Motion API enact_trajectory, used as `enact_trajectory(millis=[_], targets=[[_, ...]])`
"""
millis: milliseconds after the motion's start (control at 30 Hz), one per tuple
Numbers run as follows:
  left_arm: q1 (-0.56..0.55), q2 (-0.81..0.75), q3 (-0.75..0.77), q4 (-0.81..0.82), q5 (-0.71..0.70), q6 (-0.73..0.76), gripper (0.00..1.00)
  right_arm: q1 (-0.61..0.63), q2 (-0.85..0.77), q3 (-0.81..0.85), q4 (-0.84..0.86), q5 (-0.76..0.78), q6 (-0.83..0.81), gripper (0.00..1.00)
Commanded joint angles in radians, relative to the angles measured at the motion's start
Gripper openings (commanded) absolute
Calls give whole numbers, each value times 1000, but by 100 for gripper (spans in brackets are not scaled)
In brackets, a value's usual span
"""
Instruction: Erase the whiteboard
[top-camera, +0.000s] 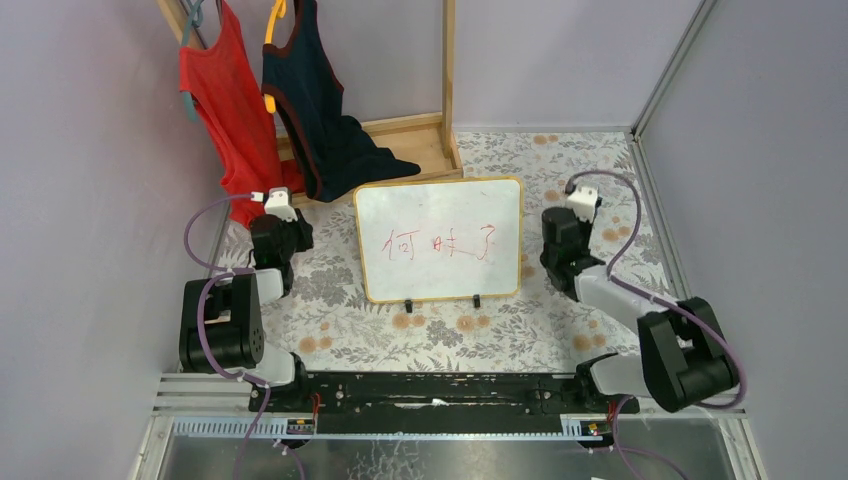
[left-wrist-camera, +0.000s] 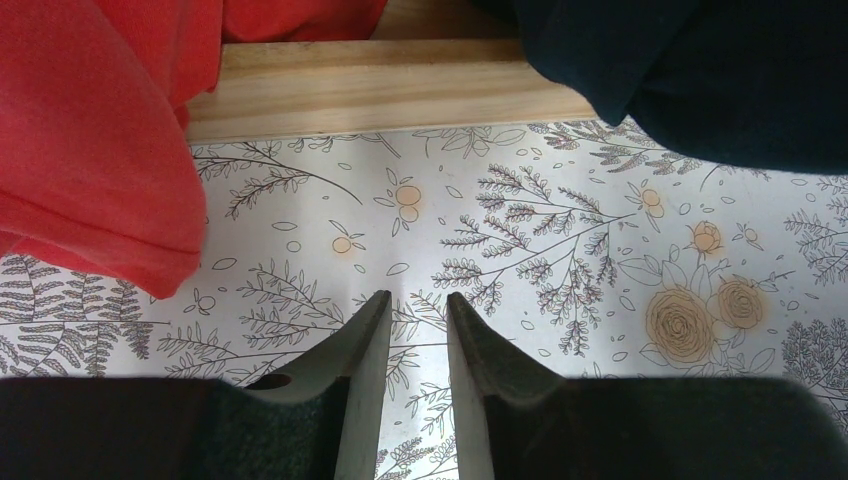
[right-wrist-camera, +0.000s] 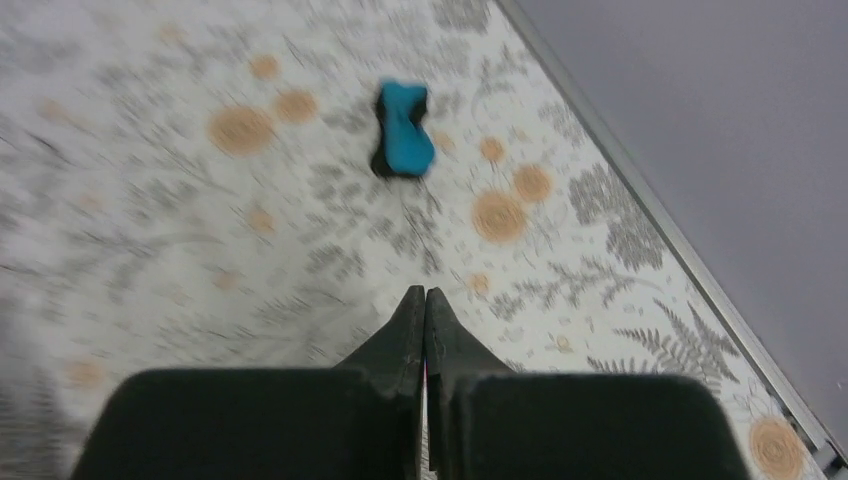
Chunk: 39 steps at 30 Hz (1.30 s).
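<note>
Whiteboard (top-camera: 440, 240): on counter (top-camera: 500, 335) between arms, red writing unerased; right hand (right-wrist-camera: 425, 300) shut, empty, should open wide before descending on blue block (right-wrist-camera: 402, 130), likely eraser; left hand (left-wrist-camera: 418, 305) slightly open, empty.

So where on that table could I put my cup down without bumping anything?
The widest bare stretch of floral cloth lies between the whiteboard and the black rail. Another lies behind the board, right of the wooden rack. Back left is crowded: red top, navy top, left gripper.
</note>
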Motion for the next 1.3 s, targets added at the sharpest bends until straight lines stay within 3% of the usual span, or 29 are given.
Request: enact_trajectory(millis=[0, 67, 167, 267, 400, 433, 467, 533, 567, 933, 1267], targets=[[9, 7, 24, 19, 13, -6, 26, 8, -127, 230, -390, -104, 92, 0], [10, 6, 23, 20, 13, -7, 26, 3, -135, 329, -500, -76, 98, 0], [11, 6, 22, 22, 15, -7, 26, -78, -106, 547, -677, -192, 107, 3], [13, 4, 20, 23, 22, -7, 26, -209, -9, 754, -860, -414, 130, 21], [16, -1, 14, 29, 34, -7, 26, -340, 210, 1033, -1094, -610, 130, 34], [15, -2, 12, 29, 35, -7, 26, -355, 258, 1089, -1139, -635, 127, 47], [17, -5, 11, 29, 36, -7, 26, -365, 296, 1141, -1181, -653, 129, 53], [19, -11, 7, 30, 30, -7, 25, -378, 359, 1192, -1206, -709, 133, 86], [21, -16, 2, 38, 28, -9, 25, -382, 381, 1210, -1205, -759, 137, 90], [26, -10, 7, 35, 41, -14, 25, -461, 658, 1483, -1309, -863, 120, 89], [32, -1, 16, 29, 54, -16, 25, -507, 745, 1472, -1305, -853, 110, 75]])
